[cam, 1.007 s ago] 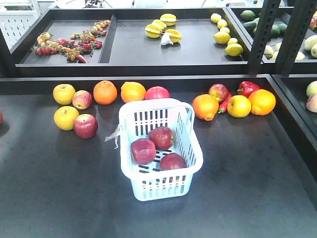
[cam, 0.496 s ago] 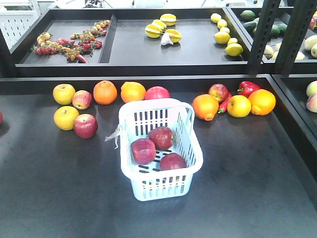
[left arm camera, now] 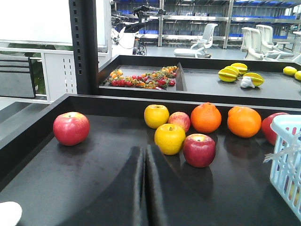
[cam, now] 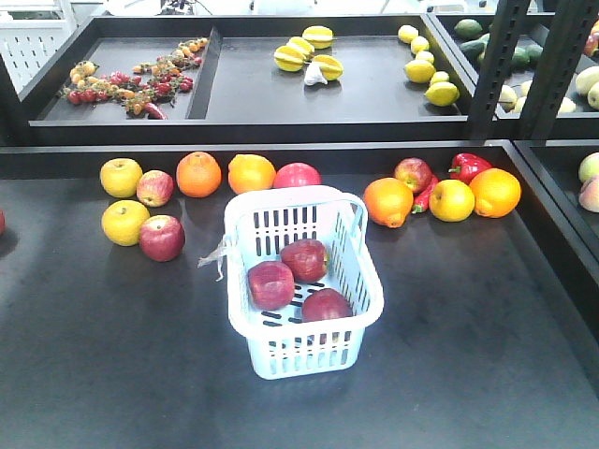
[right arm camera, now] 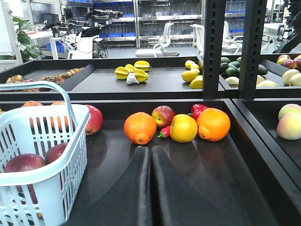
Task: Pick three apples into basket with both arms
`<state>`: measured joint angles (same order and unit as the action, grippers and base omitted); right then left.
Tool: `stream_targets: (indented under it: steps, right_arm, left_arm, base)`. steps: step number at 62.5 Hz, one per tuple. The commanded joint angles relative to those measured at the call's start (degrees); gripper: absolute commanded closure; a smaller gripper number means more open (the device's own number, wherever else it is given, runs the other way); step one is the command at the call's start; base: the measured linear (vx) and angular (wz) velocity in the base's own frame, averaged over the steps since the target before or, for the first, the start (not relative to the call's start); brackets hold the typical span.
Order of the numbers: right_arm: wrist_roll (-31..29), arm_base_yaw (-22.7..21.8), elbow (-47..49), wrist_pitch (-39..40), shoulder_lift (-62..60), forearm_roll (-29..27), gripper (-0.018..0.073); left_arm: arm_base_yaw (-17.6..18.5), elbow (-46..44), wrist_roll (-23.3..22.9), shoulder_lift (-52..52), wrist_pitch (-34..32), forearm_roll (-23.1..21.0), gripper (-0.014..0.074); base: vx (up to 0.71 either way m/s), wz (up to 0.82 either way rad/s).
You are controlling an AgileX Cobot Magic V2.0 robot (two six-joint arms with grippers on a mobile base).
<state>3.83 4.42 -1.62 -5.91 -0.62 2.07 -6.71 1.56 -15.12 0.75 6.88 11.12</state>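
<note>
**Three apples in the basket, both arms drawn back**

The basket (cam: 304, 281) stands on the dark table (cam: 112, 355), its long axis running from the near edge toward the far row of fruit. The three apples (cam: 301, 281) lie on its slotted floor — two side by side toward the far end, one nearer the front wall, all close together. By this count the task appears finished.

Neither arm shows in the front view. In the wrist views the left gripper (left arm camera: 145, 188) has its jaws pressed together on nothing, with the basket off to its right; the right gripper (right arm camera: 150, 188) is likewise closed and empty, with the basket to its left — the nearer arm cannot be told. Left of the basket rest a loose red apple (cam: 162, 238) and a yellow fruit (cam: 124, 222), right of it an orange (cam: 387, 202).
</note>
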Motion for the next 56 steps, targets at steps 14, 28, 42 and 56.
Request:
stream_targets:
  steps: [14, 28, 42, 56]
  right_arm:
    - [0.0, -0.4, -0.9, 4.7, -0.6, 0.4, 0.0564]
    - [0.0, -0.4, -0.9, 4.7, -0.6, 0.4, 0.0564]
    - [0.0, -0.4, -0.9, 4.7, -0.6, 0.4, 0.0564]
    - [0.0, -0.4, -0.9, 4.7, -0.6, 0.4, 0.0564]
  left_arm:
    - [-0.1, 1.0, -0.2, 0.8, -4.2, -0.1, 0.0603]
    - [-0.1, 1.2, -0.6, 0.8, -4.1, -1.2, 0.0603]
    - [1.0, 1.2, 0.0, 0.8, -3.0, -6.7, 0.0603]
    - [2.1, 1.2, 5.9, 0.8, -2.0, -12.3, 0.0603]
  base:
    - [0.00, 0.00]
    - [0.00, 0.00]
    - [0.00, 0.00]
    - [0.00, 0.00]
